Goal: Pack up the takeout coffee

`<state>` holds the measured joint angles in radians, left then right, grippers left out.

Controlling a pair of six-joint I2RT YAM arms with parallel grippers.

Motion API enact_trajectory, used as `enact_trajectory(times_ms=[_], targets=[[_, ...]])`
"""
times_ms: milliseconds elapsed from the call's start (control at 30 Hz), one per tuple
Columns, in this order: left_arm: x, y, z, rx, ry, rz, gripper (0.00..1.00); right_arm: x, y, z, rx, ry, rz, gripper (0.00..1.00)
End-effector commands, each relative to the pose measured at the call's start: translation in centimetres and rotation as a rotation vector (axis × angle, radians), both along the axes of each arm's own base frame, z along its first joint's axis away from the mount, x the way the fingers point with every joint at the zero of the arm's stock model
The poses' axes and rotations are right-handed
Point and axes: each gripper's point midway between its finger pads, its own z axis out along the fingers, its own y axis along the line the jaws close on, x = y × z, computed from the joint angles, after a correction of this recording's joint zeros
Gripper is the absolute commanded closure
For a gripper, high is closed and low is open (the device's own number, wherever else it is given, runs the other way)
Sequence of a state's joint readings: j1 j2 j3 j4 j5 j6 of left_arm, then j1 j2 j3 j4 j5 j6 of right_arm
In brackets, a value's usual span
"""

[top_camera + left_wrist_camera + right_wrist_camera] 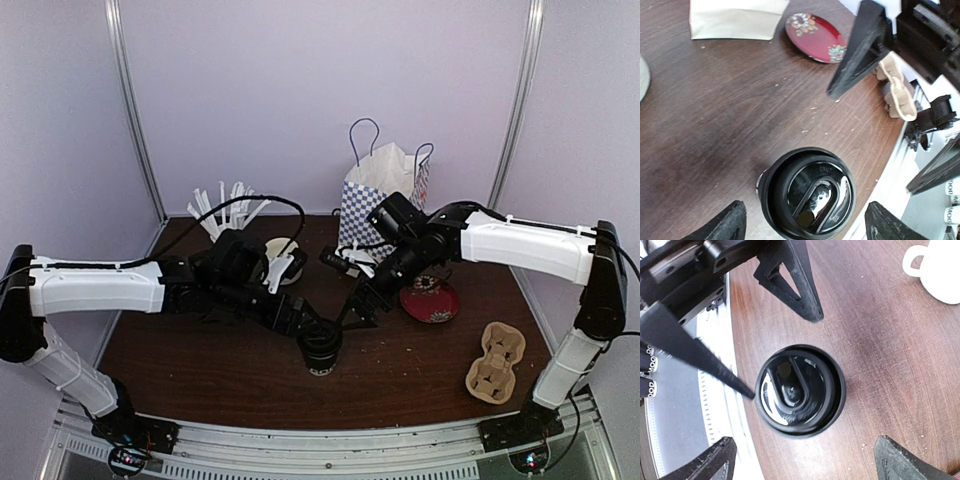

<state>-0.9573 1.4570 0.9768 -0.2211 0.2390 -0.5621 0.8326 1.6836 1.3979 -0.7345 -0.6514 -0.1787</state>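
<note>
The takeout coffee (320, 350), a black cup with a round black lid, stands upright near the table's front edge. It shows from above in the left wrist view (807, 192) and the right wrist view (800, 390). My left gripper (300, 322) is open just left of and above the cup, its jaws apart on either side of the lid (805, 225). My right gripper (362, 312) is open just right of and above the cup (807, 465). Neither holds anything. In the right wrist view one left fingertip (747, 392) appears at the lid's edge.
A blue-checked paper bag (375, 200) stands at the back centre. A red plate (430, 298) lies right of the cup, a cardboard cup carrier (497, 362) at the front right. A cream mug (283, 258) and a cup of white straws (225, 210) stand back left.
</note>
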Motion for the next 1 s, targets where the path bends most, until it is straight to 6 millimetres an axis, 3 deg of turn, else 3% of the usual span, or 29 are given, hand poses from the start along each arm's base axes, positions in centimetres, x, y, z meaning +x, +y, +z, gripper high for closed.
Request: enact_trajectory(times_ms=[0, 100, 200, 333, 533, 967], targets=[[0.5, 1.4, 0.9, 0.049, -0.065, 0.031, 0.15, 0.2, -0.9, 0.5, 0.016, 0.031, -0.025, 0.01], [1.4, 2.2, 0.6, 0.064, -0.064, 0.081, 0.17, 0.8, -1.1, -0.5, 0.003, 0.077, -0.084, 0.02], [2.1, 2.2, 0.0, 0.045, 0.0, 0.109, 0.23, 0.1, -0.9, -1.8, 0.016, 0.183, -0.096, 0.08], [2.3, 1.4, -0.5, 0.007, 0.03, 0.091, 0.27, -0.8, -0.8, -3.5, 0.036, 0.31, -0.115, 0.22], [2.3, 0.4, -2.2, 0.014, 0.071, 0.06, 0.3, 0.8, -1.5, -4.8, 0.019, 0.33, -0.182, 0.41], [1.5, 0.8, -5.7, 0.054, 0.161, 0.054, 0.37, -0.1, -0.2, -6.1, 0.069, 0.493, -0.13, 0.4]])
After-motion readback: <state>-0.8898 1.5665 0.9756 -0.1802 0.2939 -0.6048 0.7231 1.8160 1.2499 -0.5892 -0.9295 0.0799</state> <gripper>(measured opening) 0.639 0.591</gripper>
